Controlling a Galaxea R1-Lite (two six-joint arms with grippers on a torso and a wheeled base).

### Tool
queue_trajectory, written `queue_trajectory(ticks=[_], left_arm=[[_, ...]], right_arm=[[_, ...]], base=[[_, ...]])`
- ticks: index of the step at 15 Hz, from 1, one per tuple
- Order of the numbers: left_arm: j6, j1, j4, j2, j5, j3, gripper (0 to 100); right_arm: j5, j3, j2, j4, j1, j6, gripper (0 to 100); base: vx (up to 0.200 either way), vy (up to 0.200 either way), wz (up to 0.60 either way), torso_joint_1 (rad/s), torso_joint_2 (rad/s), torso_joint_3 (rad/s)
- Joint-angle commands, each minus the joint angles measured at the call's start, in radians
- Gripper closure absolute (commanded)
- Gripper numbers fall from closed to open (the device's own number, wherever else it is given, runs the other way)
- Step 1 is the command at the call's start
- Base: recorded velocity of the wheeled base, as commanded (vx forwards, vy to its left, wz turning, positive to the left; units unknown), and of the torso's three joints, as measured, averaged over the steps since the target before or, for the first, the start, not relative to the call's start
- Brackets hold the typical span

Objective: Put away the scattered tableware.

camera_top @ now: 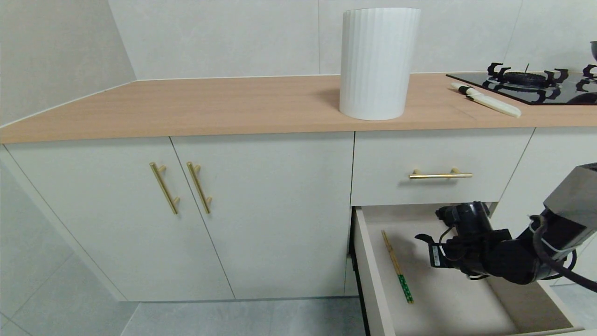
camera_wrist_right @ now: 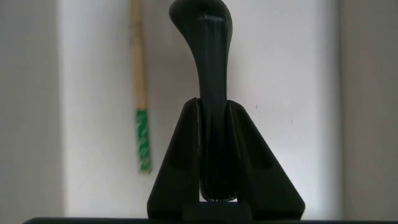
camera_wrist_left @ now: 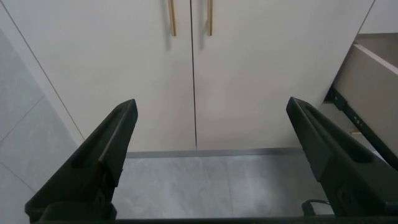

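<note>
Over open drawer, right end effector clamps dark utensil; left end effector wide.

Green-ended chopsticks flat in open drawer; black utensil in right hand; white knife on countertop

Your right arm has a boxy grey metal segment, then a rounded glossy black wrist looped with black cables and a small white label. Your left fingers are matte black, flat tapering wedges.
</note>
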Motion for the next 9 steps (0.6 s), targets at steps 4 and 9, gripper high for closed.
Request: queue_trajectory(ticks=[4,9], left_arm=[[0.000,-0.002,0.000,0.000,0.000,-0.001,0],[0.000,-0.002,0.000,0.000,0.000,-0.001,0]], right_arm=[[-0.008,-0.021,0.126,-0.012,-0.008,0.001,100],[-0.007,-0.028,0.154,-0.012,-0.011,-0.001,100]], base=[[0.000,0.000,0.00,0.000,0.00,0.000],[0.000,0.000,0.00,0.000,0.00,0.000]])
